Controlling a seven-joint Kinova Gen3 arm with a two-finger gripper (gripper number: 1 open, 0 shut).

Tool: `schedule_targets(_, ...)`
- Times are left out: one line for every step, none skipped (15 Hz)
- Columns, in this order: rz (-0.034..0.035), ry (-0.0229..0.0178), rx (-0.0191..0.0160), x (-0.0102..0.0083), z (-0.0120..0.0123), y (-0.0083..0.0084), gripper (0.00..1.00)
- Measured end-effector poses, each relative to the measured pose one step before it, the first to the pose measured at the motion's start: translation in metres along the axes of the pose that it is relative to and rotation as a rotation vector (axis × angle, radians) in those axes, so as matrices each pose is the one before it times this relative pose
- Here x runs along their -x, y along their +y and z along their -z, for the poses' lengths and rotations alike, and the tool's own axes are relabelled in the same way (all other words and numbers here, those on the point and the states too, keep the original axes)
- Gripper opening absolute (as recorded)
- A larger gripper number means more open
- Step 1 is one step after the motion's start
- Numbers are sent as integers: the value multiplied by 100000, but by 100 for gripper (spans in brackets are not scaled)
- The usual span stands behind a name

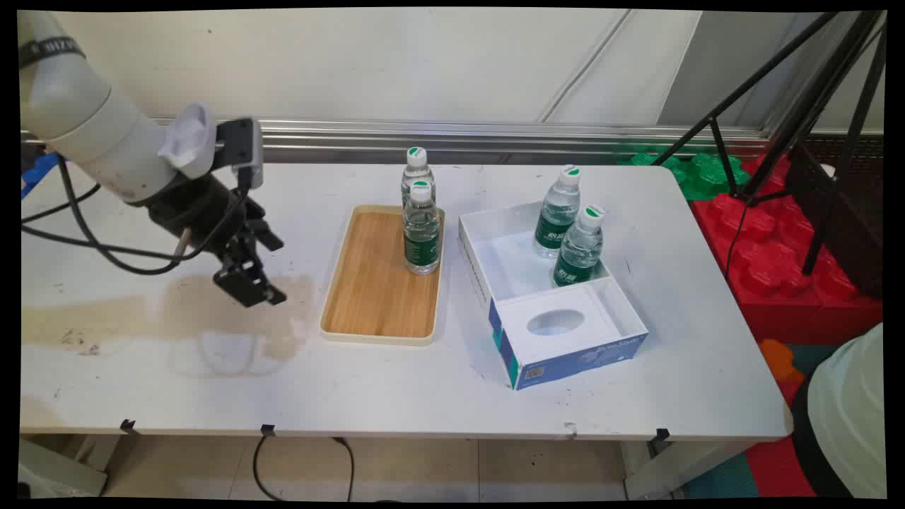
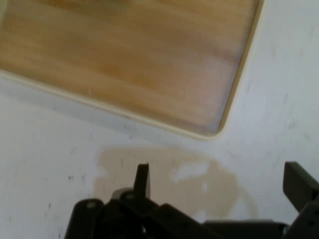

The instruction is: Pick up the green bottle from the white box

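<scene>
The gripper (image 1: 251, 279), released and empty, hovers left of centre beside the wooden tray (image 1: 368, 283); two bottles stand on it, two bottles (image 1: 569, 233) in the box (image 1: 565, 332).

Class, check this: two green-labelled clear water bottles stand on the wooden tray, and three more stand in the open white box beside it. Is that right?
Not quite. The open white box holds two green-labelled clear water bottles, not three, as the main view shows. The rest holds: two more bottles stand on the wooden tray beside it.
</scene>
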Motion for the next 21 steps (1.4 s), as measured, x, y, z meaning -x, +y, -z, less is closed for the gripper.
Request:
schedule_targets(629, 1332, -276, -624, 365, 191, 100)
schedule_targets(834, 1554, -341, -772, 402, 222, 100)
schedule_targets(685, 1356, -431, -825, 337, 210, 100)
schedule_targets(609, 1199, -472, -750, 265, 151, 100)
schedule_targets(761, 1533, -655, -931, 276, 156, 100)
schedule_targets(662, 1515, -743, -1009, 228, 174, 100)
schedule_targets(429, 1277, -664, -902, 145, 139, 100)
schedule_targets(275, 961, -389, -616, 79, 81, 100)
schedule_targets(327, 1344, -523, -992, 43, 150, 100)
schedule_targets(220, 1022, -346, -703, 9, 102, 100)
schedule_targets(291, 1315, -411, -989, -48, 154, 100)
schedule_targets(236, 1006, -229, -702, -59, 117, 100)
schedule_targets(388, 1505, -219, -1090, -165, 211, 100)
schedule_targets(240, 955, -56, -749, -172, 174, 100)
schedule_targets(299, 1351, -47, -1088, -267, 256, 100)
schedule_targets(427, 1468, 42, -1211, -371, 321, 100)
schedule_targets(421, 1244, 93, -1174, -456, 378, 100)
schedule_targets(407, 823, 79, -953, -446, 351, 100)
schedule_targets(411, 553, -5, -607, -316, 229, 100)
schedule_targets(529, 401, -155, -866, -557, 390, 100)
schedule_targets(402, 349, -90, -579, -399, 256, 100)
